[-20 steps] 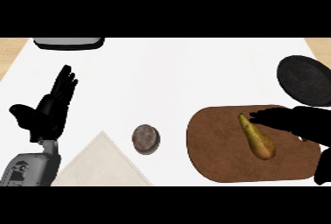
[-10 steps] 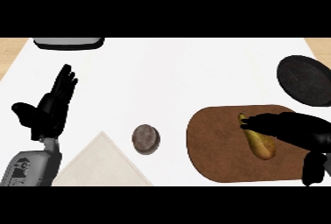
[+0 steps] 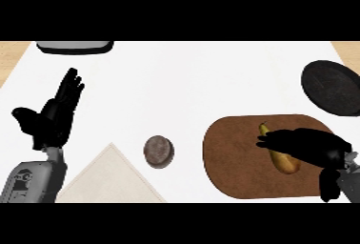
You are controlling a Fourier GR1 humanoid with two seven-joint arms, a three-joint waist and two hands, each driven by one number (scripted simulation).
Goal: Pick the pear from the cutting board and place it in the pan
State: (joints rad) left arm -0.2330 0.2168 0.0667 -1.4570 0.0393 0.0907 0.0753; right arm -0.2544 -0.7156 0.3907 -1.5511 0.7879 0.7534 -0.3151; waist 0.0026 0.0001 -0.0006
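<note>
A yellow-brown pear (image 3: 287,165) lies lengthwise on the brown cutting board (image 3: 232,164) at the lower right. My right hand (image 3: 313,146) sits on top of it, fingers stretched across its middle from the right, so only the pear's narrow top and rounded bottom show. The pear still rests on the board. The dark round pan (image 3: 335,87) stands beyond the board at the right edge, partly cut off. My left hand (image 3: 51,117) rests open at the left, fingers up.
A small brown-grey round object (image 3: 158,150) lies on the white counter just left of the board. A beige triangular cloth (image 3: 105,178) sits at the lower left. A grey item (image 3: 75,46) shows at the far left edge of the counter.
My right hand has come down and pulled slightly nearer, its fingers still stretched over the pear. The pear and the left hand have not moved.
</note>
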